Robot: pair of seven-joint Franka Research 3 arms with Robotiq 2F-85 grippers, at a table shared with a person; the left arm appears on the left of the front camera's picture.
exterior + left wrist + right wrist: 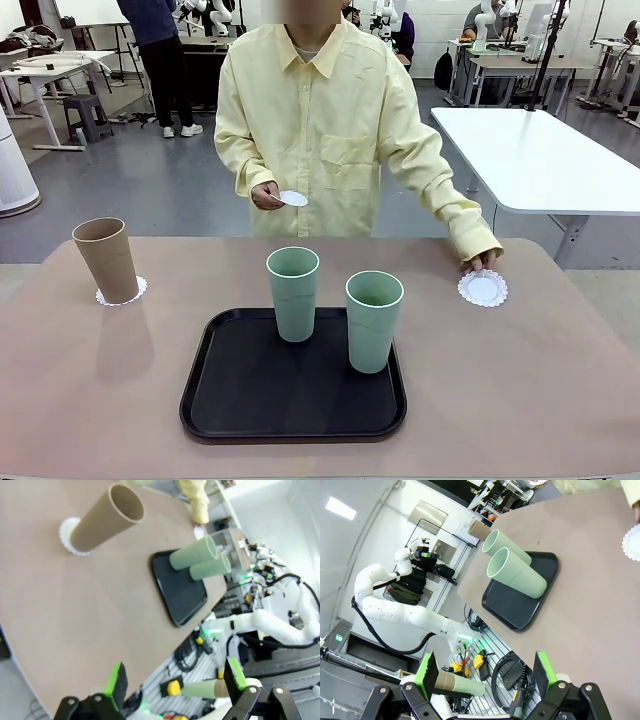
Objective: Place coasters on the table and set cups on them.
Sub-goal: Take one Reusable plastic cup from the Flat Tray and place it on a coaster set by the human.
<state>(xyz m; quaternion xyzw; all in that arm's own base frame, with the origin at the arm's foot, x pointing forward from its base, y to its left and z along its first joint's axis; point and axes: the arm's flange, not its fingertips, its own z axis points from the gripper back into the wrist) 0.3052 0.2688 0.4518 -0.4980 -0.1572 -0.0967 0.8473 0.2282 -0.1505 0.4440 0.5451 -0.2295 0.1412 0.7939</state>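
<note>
A tan-brown cup stands on a lacy white coaster at the table's far left. Two mint green cups stand upright on the black tray; they also show in the wrist views. The person's hand rests on a second coaster at the far right. The other hand holds a third coaster at chest height. My left gripper and right gripper hang open off the table's near side, nothing between their fingers.
A white-topped table stands behind on the right. The person stands at the far edge, middle. Bare beige tabletop lies on both sides of the tray and in front of it.
</note>
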